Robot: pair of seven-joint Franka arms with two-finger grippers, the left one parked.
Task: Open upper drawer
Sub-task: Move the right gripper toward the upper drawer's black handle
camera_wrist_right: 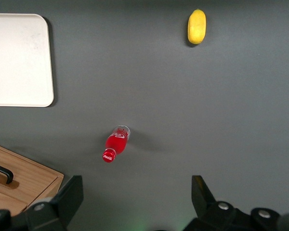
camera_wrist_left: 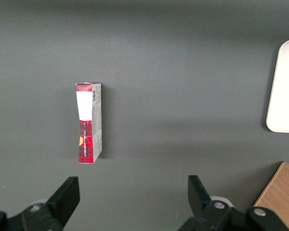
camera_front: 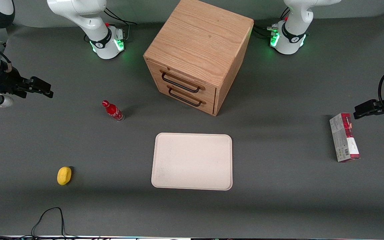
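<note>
The wooden cube cabinet (camera_front: pixel 198 43) stands in the middle of the table, away from the front camera. Its upper drawer (camera_front: pixel 182 81) is shut, with a thin black bar handle (camera_front: pixel 180 83); the matching lower drawer (camera_front: pixel 186 96) sits beneath it, also shut. My gripper (camera_front: pixel 47 90) hangs above the table at the working arm's end, well away from the cabinet, open and empty. In the right wrist view the fingers (camera_wrist_right: pixel 67 199) stand wide apart over bare table, with a corner of the cabinet (camera_wrist_right: pixel 24 178) and a bit of black handle showing.
A red bottle (camera_front: pixel 113 111) stands between the gripper and the cabinet. A cream tray (camera_front: pixel 192 161) lies nearer the front camera than the cabinet. A yellow lemon (camera_front: pixel 64 175) lies near the front at the working arm's end. A red and grey box (camera_front: pixel 344 137) lies toward the parked arm's end.
</note>
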